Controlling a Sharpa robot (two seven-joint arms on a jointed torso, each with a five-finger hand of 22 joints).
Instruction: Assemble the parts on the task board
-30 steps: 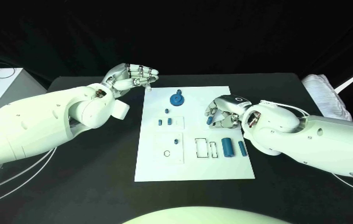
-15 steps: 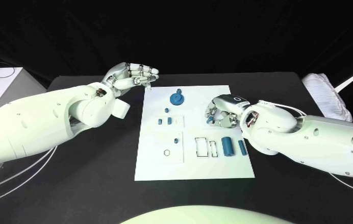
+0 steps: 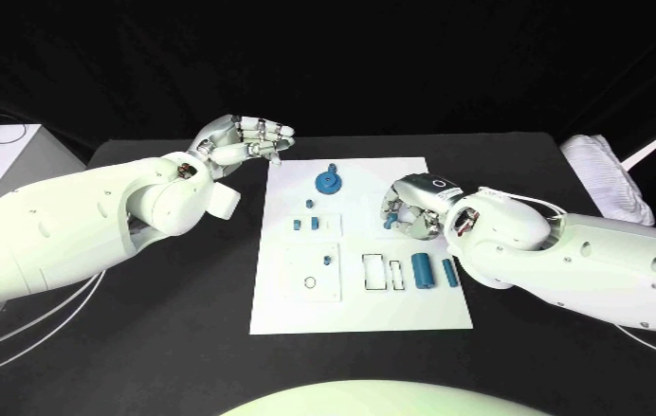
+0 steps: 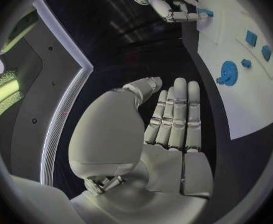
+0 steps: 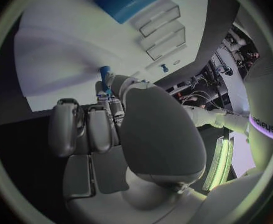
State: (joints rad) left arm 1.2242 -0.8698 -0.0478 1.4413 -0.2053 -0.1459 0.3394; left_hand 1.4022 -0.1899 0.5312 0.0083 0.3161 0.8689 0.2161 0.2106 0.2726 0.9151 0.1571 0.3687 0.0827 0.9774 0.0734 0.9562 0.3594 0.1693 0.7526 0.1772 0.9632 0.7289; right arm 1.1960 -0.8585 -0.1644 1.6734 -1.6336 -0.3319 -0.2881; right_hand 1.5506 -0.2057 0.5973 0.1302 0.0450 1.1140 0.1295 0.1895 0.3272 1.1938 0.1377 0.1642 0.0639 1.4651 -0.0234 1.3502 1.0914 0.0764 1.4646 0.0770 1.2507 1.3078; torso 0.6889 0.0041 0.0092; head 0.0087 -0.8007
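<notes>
The white task board (image 3: pixel 410 307) lies mid-table. My right hand (image 3: pixel 414 208) hovers over the board's right edge, and its thumb and fingers pinch a small blue part (image 3: pixel 391 217) (image 5: pixel 104 74). A blue gear (image 3: pixel 328 184) (image 4: pixel 226 73) stands near the board's far end, with small blue parts (image 3: pixel 297 226) below it. Two blue cylinders (image 3: pixel 423 271) lie beside empty rectangular slots (image 3: pixel 373 272). My left hand (image 3: pixel 249 141) (image 4: pixel 173 119) hangs off the board's far left corner and holds nothing. The left wrist view also shows the right hand (image 4: pixel 172 7).
A white box (image 3: pixel 25 151) stands at the table's left edge and a pale cloth bundle (image 3: pixel 602 184) at its right edge. Black table surface (image 3: pixel 178 321) surrounds the board on all sides.
My right hand has shifted slightly over the board's right edge, still pinching the small blue part. The left arm has stayed put.
</notes>
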